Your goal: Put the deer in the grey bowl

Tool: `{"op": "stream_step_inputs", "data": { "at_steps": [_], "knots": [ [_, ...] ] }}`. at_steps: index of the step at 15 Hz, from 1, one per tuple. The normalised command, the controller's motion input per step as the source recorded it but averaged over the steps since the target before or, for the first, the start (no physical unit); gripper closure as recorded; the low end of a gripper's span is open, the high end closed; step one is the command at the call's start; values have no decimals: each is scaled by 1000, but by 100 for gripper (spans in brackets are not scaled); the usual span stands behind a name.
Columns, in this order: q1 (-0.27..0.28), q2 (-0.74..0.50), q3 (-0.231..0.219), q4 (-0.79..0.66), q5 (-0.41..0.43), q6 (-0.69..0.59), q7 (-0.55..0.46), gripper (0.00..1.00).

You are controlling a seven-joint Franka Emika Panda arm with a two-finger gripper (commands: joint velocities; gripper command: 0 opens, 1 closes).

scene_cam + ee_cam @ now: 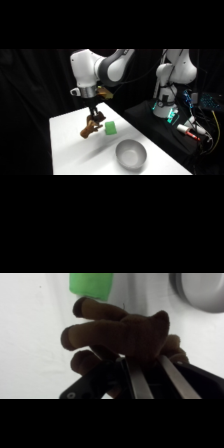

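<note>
The deer (90,128), a small brown soft toy, hangs just above the white table (70,150) with my gripper (94,118) shut on it from above. In the wrist view the deer (120,331) fills the middle, its stubby limbs pointing left, pinched between my two fingers (137,379). The grey bowl (131,155) sits on the table to the right and nearer the front edge, apart from the deer. Part of the grey bowl (200,291) shows at the wrist view's upper right.
A small green block (110,129) stands on the table just right of the deer, and the green block (91,285) shows at the wrist view's top. The arm's base (167,95) and cables stand at the upper right on a dark stand.
</note>
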Motion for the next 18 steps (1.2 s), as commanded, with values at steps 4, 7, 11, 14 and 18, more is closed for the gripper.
{"op": "stream_step_inputs", "data": {
  "at_steps": [4, 7, 11, 14, 18],
  "knots": [
    [147, -546, 137, -645, -120, 245, 124, 92],
    [133, -392, 155, -486, -70, 245, 78, 92],
    [106, -267, 128, -345, -46, 209, 42, 92],
    [73, -147, 92, -213, -7, 239, -6, 92],
    [53, 35, 59, -26, -38, 212, 25, 92]
  ]
}}
